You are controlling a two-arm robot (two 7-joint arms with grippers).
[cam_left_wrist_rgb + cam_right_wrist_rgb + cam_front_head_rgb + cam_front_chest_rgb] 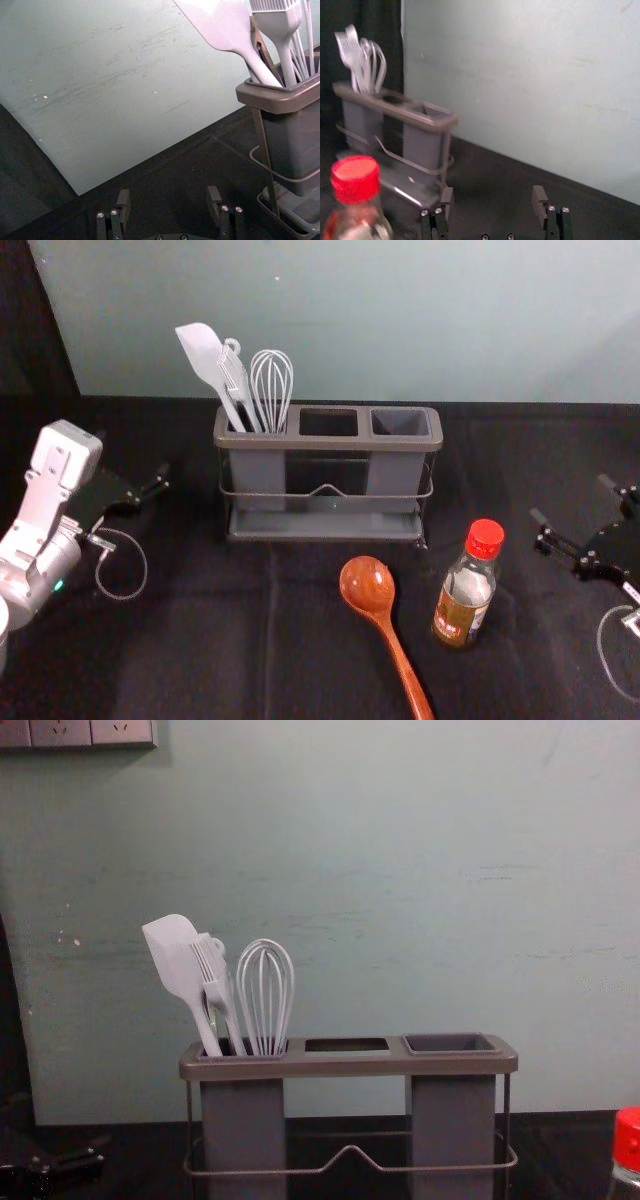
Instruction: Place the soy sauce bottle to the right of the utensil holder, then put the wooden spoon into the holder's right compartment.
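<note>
Right now, the small see-through soy sauce bottle with the red cap [465, 585] stands up on the black cloth [200, 640], in front of the long grey utensil holder [330, 441] and near its right end, so it has yet to go beside it. Your right gripper [493, 196] is out on the right side, its two fingers wide apart with nothing between them. Your left gripper [168, 197] waits over on the left, wide apart too, and holds nothing. The bottle looks hard and smooth, so it may slip if you pinch it softly. I can't tell if it is glass, so be kind to it and don't bump it. It should be light to lift, with most of its weight down low. Hug it around the middle, under the thin neck, not by the cap, and keep it straight up. The shiny red-brown wooden spoon [367, 585] lies just left of it, round end toward the holder. It should be light and stiff, but its round end is likely the heavy bit and may tip or twist. Hold its thin handle [402, 660] close to the round end, so the long part can go down into the grey right compartment [395, 475].
</note>
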